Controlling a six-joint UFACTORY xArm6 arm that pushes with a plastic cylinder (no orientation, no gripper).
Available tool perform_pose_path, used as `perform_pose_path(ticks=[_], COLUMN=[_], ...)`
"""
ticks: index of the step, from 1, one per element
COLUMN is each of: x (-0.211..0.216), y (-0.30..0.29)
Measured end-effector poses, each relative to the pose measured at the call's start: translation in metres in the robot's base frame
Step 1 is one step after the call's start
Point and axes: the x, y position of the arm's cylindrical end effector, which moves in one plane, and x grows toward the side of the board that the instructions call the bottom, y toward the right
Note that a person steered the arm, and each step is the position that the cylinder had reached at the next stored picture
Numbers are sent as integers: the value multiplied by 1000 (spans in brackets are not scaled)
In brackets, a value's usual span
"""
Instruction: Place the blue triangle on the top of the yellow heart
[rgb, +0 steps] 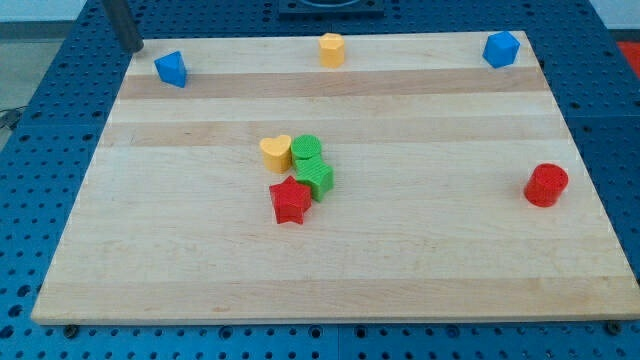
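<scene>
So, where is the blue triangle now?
The blue triangle sits near the board's top left corner in the camera view, just right of my tip, far from the yellow heart.

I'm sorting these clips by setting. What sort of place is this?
Most likely a robotics lab bench. A wooden board lies on a blue perforated surface, small coloured blocks such as the blue triangle and yellow heart sit on it, and my tip rests at the board's top-left corner.

Open room: the worktop (200, 250) lay bare between blue triangle (171, 69) and yellow heart (276, 152).
Obstacles: green blocks (312, 165) and red star (290, 201) crowded the heart's right and lower sides.
</scene>
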Motion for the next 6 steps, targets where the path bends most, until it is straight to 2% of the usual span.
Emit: perform_pose_path(ticks=[1, 2, 5, 6], x=[55, 56, 93, 102], y=[41, 42, 136, 150])
